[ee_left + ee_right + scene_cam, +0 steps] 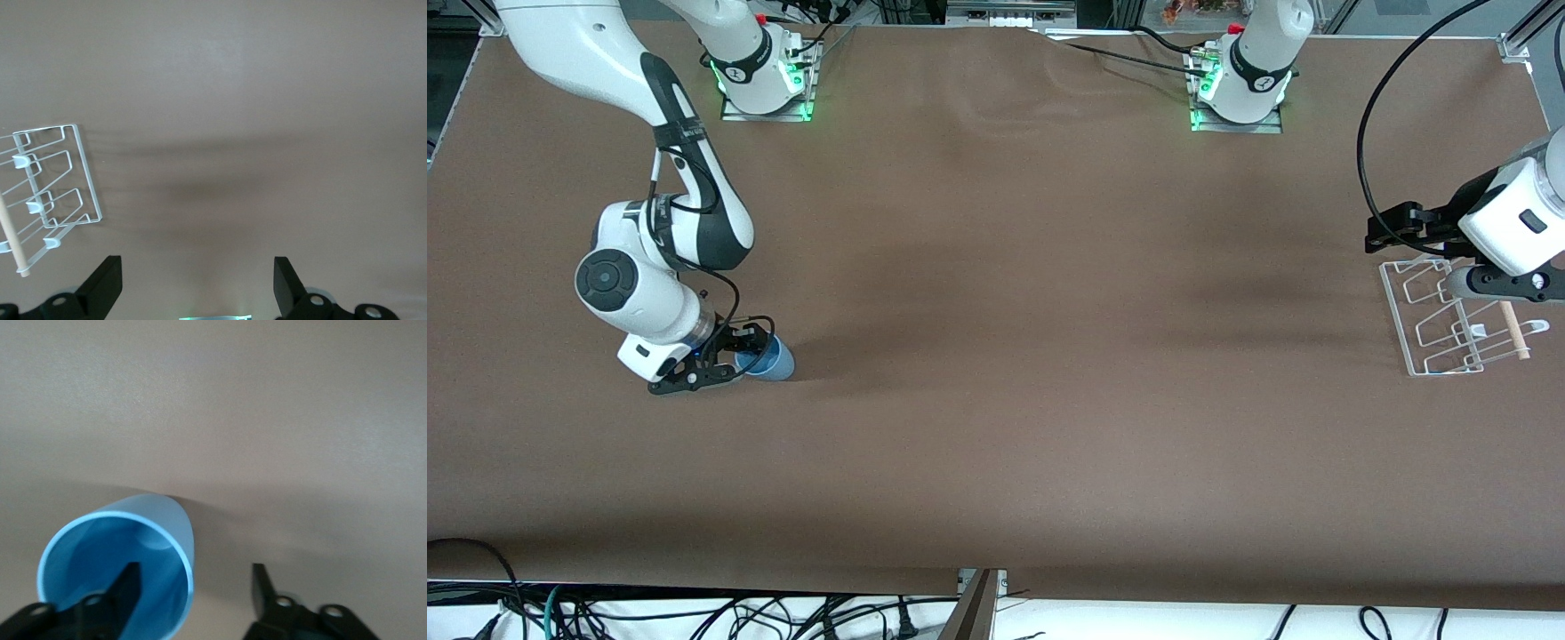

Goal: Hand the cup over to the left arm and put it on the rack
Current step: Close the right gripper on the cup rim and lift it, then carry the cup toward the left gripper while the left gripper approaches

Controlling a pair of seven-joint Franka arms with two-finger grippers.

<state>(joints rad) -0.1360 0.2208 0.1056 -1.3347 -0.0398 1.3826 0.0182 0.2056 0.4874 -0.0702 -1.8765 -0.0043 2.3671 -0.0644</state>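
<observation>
Light-blue cup (769, 359), white rack (1449, 318), brown table (1014, 356)

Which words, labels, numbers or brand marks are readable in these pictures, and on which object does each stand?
No text can be read.
The cup is plain.
The rack carries no label.
Small round marks on the arm bases are too small to read.

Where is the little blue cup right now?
The small light-blue plastic cup stands on the brown table at the right arm's end. The right gripper straddles its rim, one finger inside.
</observation>
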